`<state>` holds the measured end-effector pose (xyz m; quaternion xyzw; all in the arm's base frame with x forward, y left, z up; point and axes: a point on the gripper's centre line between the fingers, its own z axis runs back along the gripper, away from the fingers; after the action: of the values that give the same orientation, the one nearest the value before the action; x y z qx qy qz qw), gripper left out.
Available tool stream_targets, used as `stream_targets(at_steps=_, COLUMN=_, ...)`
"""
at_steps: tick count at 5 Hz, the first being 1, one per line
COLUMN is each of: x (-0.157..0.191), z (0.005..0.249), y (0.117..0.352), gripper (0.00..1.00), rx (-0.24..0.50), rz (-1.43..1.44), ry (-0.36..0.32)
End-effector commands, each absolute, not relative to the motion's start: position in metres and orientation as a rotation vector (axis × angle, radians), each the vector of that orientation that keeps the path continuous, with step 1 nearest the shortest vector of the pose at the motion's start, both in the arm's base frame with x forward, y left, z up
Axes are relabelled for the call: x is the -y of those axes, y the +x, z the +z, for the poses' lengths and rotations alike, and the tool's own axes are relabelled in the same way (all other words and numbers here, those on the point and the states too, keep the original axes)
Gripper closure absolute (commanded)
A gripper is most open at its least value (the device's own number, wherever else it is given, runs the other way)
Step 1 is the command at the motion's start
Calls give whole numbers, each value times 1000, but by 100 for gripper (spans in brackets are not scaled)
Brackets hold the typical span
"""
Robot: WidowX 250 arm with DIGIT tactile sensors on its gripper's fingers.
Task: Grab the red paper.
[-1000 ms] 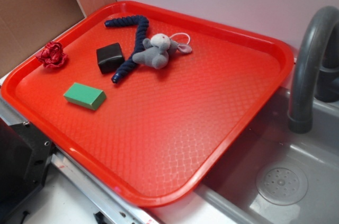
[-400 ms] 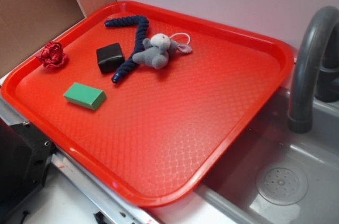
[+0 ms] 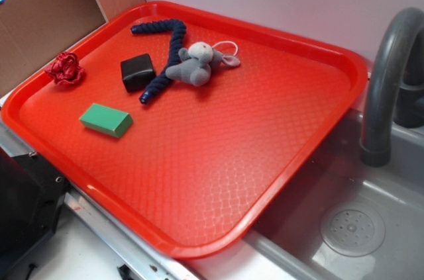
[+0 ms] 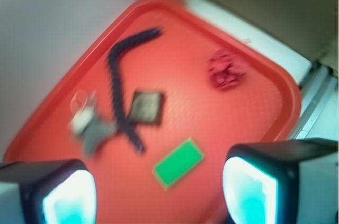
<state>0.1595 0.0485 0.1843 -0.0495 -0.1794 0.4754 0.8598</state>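
- Jaws apart; black two-fingered gripper (image 4: 159, 192) holds nothing, high over large red plastic tray (image 3: 278, 181).
- Small crumpled dark-red paper wad (image 3: 65, 68) lies at the tray's left edge, near black cube (image 3: 137, 71).

i am looking at a toy kitchen mock-up: a grey plastic sink (image 3: 371, 227) with a drain and curved faucet (image 3: 387, 68), a red tray (image 3: 285, 42) beside it, cardboard (image 3: 40, 22) behind.
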Motion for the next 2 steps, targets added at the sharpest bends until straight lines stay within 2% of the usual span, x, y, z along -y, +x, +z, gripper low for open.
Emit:
stream_targets(at_steps=1, x=-113, z=122, y=169, gripper=0, rx=420, rz=1484, ry=10)
stream_targets(at_steps=2, x=-135, z=99, y=167, gripper=0, rx=424, rz=1623, ry=56)
